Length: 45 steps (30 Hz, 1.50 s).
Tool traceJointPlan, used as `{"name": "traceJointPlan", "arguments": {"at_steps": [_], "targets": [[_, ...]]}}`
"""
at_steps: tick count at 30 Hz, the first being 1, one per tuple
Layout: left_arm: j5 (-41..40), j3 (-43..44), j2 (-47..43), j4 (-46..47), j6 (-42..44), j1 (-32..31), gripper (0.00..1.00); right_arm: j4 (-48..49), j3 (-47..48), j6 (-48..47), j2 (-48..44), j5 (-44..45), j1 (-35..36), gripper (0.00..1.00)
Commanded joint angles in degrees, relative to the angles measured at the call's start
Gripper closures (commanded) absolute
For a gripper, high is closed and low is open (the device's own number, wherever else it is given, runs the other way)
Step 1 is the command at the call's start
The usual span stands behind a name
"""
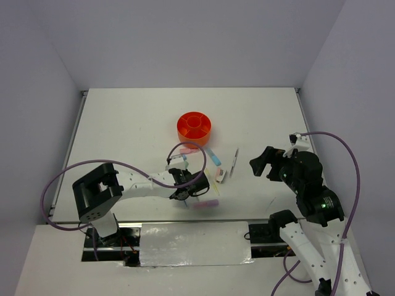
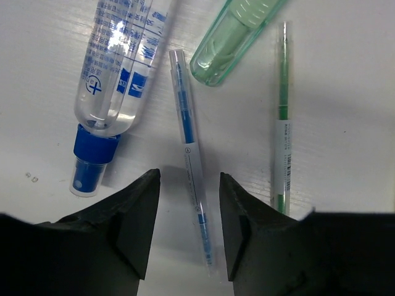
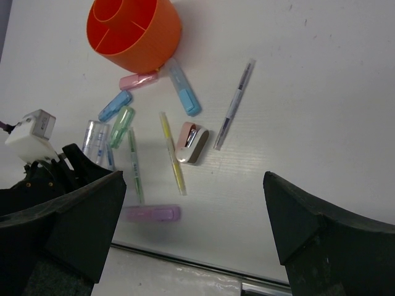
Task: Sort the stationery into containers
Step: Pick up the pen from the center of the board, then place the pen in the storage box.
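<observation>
The orange round organizer (image 1: 194, 126) stands mid-table and also shows in the right wrist view (image 3: 136, 28). Stationery lies scattered in front of it. My left gripper (image 2: 189, 228) is low over the table, open, its jaws on either side of a thin blue pen (image 2: 191, 154) without gripping it. Beside the pen lie a clear tube with a blue cap (image 2: 114, 68), a green highlighter (image 2: 231, 40) and a thin green pen (image 2: 282, 117). My right gripper (image 3: 192, 179) is open and empty, raised to the right of the pile (image 1: 264, 161).
The right wrist view shows a pink highlighter (image 3: 139, 80), two blue highlighters (image 3: 184, 89), a yellow pen (image 3: 171, 154), a purple highlighter (image 3: 154, 213), a small pink-grey stapler and a grey pen (image 3: 234, 105). The table's front edge is near.
</observation>
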Motion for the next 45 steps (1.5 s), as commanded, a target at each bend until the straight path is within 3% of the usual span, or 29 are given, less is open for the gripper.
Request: {"name": "traceJointPlan", "arguments": {"at_steps": [1,4,7,12,14,20,26,32,37,41,45], "targets": [[0.3,-1.2,0.5,2.0,-1.2,0.0,0.46,2.9,-0.3,-1.1,0.3,-0.9,0.0,0.0],[0.8,-2.3,0.5,2.8,-1.4,0.0,0.51,2.9,-0.3,-1.2,0.1,-1.0,-0.1,0.0],[1.2,-2.6,0.9,3.0,-1.1,-0.1,0.64,2.9,-0.2,-1.1,0.1,-0.9,0.0,0.0],[1.4,-3.1,1.3,2.5,-1.6,-0.4,0.65,2.8,0.1,-1.1,0.4,-0.8,0.0,0.0],[2.3,-3.9,1.3,3.1,-1.4,-0.5,0.7,2.9,0.3,-1.1,0.4,-1.2,0.0,0.0],[3.1,-5.1,0.5,3.7,-1.6,-1.1,0.92,2.9,0.5,-1.2,0.4,-1.6,0.0,0.0],[2.4,-5.0,-3.8,1.4,-2.7,-3.0,1.0,4.1,-0.4,-1.3,0.7,-3.8,-0.1,0.0],[-2.8,0.3,-7.5,-4.6,-2.8,-6.4,1.0,9.7,-2.8,0.0,2.2,-10.7,0.0,0.01],[-12.2,3.4,-10.3,-7.5,-1.4,-11.5,1.0,19.2,-6.5,4.6,4.0,-18.2,0.8,0.02],[-16.8,3.0,-12.5,-1.3,5.9,-14.0,1.0,29.2,-9.6,11.0,6.1,-21.9,4.5,0.03],[-18.7,-1.3,-17.3,10.4,13.8,-15.4,1.0,35.4,-10.8,14.2,10.6,-18.4,11.2,0.04]]}}
